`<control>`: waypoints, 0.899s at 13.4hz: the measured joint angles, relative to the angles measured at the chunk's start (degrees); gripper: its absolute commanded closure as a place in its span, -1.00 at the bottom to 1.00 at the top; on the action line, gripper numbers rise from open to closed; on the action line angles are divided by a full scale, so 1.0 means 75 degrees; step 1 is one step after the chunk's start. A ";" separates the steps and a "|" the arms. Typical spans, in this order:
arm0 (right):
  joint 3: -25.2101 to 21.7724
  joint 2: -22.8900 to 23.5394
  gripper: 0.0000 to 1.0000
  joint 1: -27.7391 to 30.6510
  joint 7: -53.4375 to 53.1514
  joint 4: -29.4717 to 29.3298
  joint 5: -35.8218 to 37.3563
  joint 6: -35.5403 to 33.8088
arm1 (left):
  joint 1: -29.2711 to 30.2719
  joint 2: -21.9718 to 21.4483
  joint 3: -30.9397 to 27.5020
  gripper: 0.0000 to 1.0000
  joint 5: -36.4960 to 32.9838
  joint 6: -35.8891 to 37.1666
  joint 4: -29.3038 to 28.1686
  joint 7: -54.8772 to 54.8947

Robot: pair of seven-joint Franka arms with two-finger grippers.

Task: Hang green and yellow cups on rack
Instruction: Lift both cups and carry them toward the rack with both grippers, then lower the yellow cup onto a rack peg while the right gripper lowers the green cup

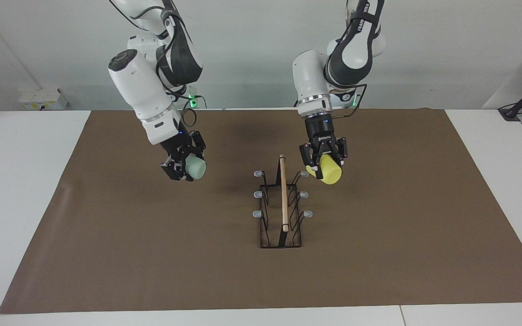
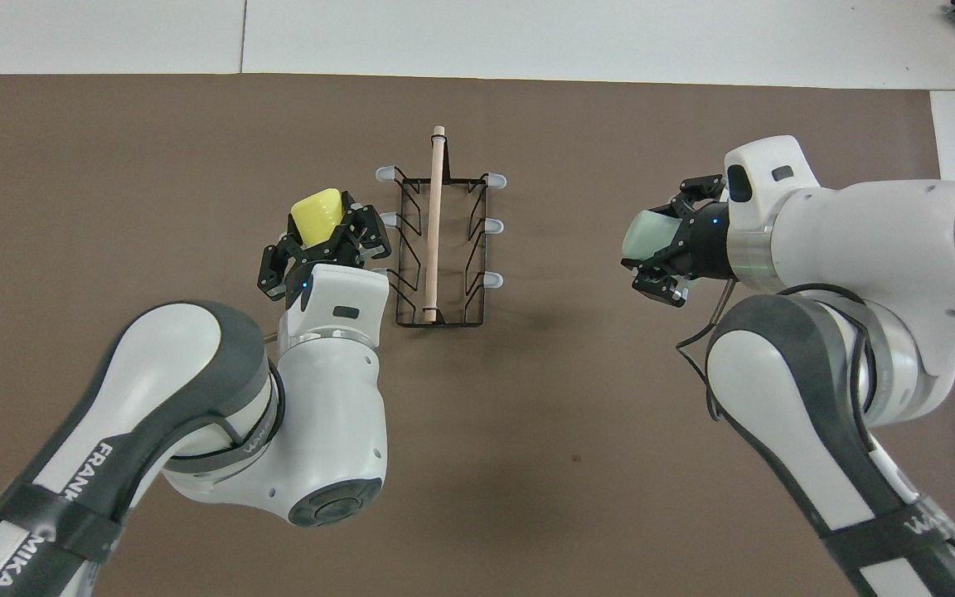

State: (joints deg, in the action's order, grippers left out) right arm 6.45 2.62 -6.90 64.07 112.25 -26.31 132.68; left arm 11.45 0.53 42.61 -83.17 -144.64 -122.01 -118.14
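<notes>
Facing view: rack [image 1: 282,203] stands mid-mat [image 1: 107,253]. Left gripper [image 1: 324,156] pinches yellow cup [image 1: 326,170] in the air, just beside the rack's robot-end peg. Right gripper [image 1: 183,160] clamps green cup [image 1: 195,166], airborne, well apart from rack toward the right arm's end.

Overhead view: rack [image 2: 438,240] between both. Left gripper [image 2: 322,240] grips yellow cup [image 2: 317,214] beside rack; right gripper [image 2: 670,247] grips green cup [image 2: 647,235], well clear.
</notes>
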 measured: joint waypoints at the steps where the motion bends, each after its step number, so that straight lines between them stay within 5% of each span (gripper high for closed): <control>1: -0.0008 -0.0002 0.11 0.0009 0.0407 -0.0004 -0.0787 0.0060 | -0.0004 0.0112 0.0199 1.00 -0.0346 0.0498 0.0002 -0.0494; 12: 0.0079 -0.0097 0.11 -0.0465 0.3575 -0.0019 -0.6451 0.1224 | -0.0565 0.0758 0.0663 1.00 -0.1509 0.2722 -0.0254 -0.2715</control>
State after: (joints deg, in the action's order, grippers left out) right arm 7.04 1.89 -10.38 90.89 112.11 -74.70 141.86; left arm 7.21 6.22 47.58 -94.49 -124.22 -123.91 -138.50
